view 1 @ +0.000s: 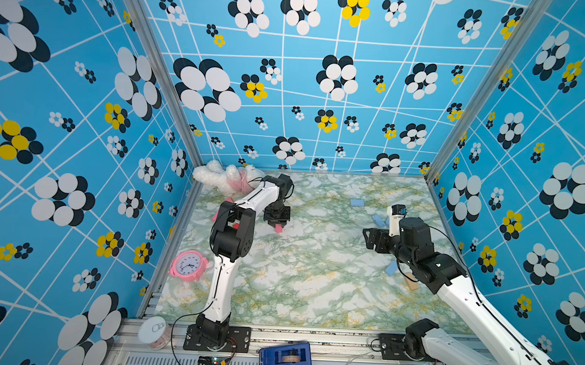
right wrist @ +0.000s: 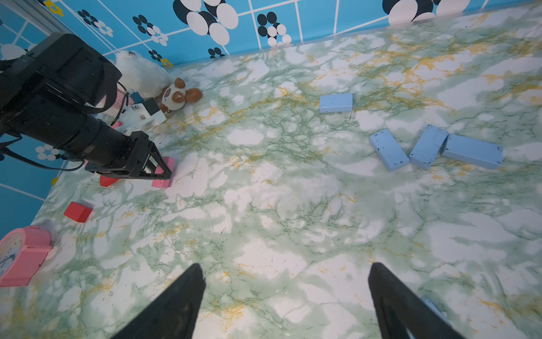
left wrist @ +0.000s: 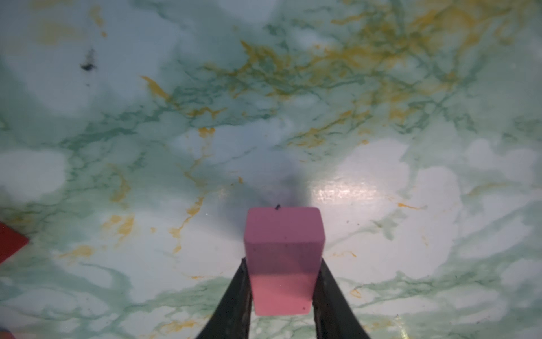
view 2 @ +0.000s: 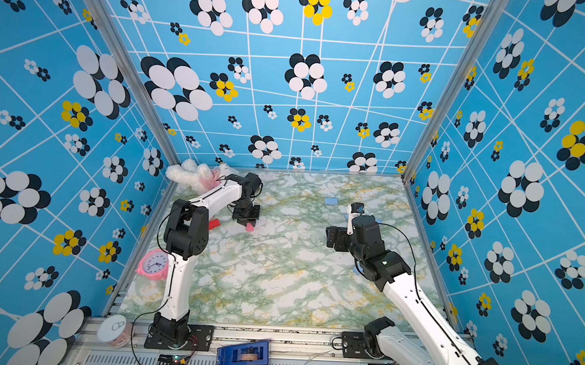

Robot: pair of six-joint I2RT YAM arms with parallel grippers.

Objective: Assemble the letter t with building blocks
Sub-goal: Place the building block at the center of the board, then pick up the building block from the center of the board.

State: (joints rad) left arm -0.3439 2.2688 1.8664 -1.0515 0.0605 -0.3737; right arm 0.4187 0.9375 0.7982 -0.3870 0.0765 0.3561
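Observation:
My left gripper (left wrist: pixel 282 262) is shut on a pink block (left wrist: pixel 283 234) and holds it flat, down at the marble table (view 1: pixel 314 275) in the back left; in both top views the block (view 1: pixel 278 227) (view 2: pixel 250 227) sticks out in front of the fingers. I cannot tell whether it touches the table. Two red blocks (right wrist: pixel 77 211) (right wrist: pixel 107 180) lie beside that gripper (right wrist: pixel 158 171). My right gripper (right wrist: pixel 286 266) hangs open and empty over bare table on the right (view 1: pixel 366 239). Several light blue blocks (right wrist: pixel 335 102) (right wrist: pixel 388 149) (right wrist: pixel 472 151) lie beyond it. A tan block (view 1: pixel 410 284) lies under the right arm.
A pink alarm clock (view 1: pixel 188 265) stands by the left wall. A white-and-pink plush toy (view 1: pixel 223 178) fills the back left corner. One more blue block (view 1: pixel 390 269) lies beside the right arm. A can (view 1: pixel 154 331) and a blue device (view 1: pixel 285 356) sit on the front rail.

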